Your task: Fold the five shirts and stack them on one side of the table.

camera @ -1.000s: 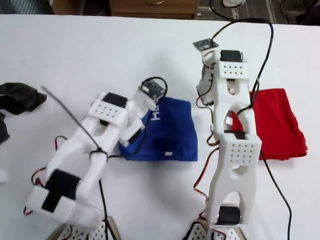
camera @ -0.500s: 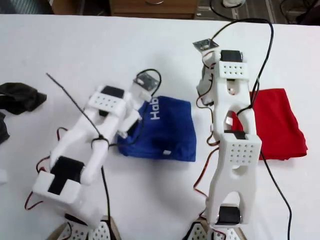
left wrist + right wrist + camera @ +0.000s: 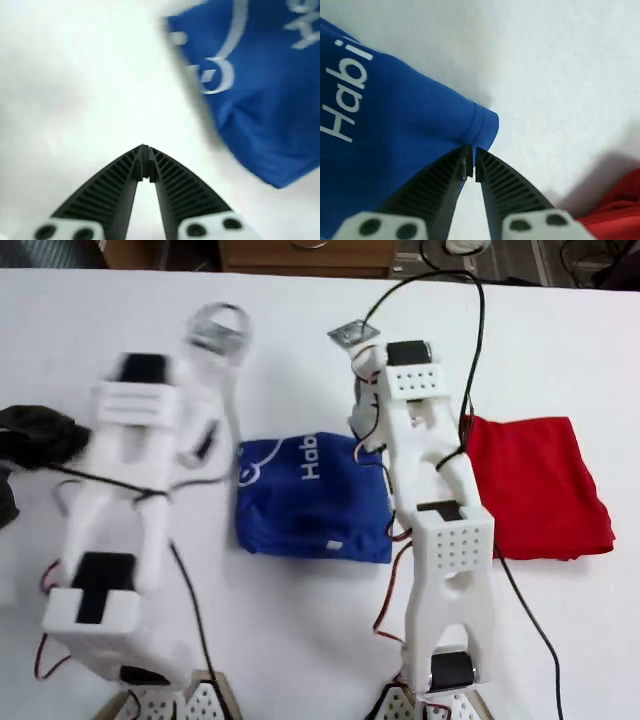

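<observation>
Cloth [image 3: 35, 435], black, crumpled, at left edge of worktop [image 3: 300, 330]. Left end effector [image 3: 145, 162]: fingers pressed together, holding nothing, over bare white surface just beside blue shirt [image 3: 315, 500]. Blue shirt: folded, flat, mid-worktop, between the two arms. Right end effector [image 3: 471, 162]: fingers all but pressed together, tips at a hemmed corner of blue shirt; contact with the fabric cannot be told. Red shirt [image 3: 540, 490]: folded, flat, right side, apart from blue shirt.

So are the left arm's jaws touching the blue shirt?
Apart. The left wrist view shows the left gripper, jaws shut, over bare table, with a strip of white table between it and the blue shirt.
</observation>
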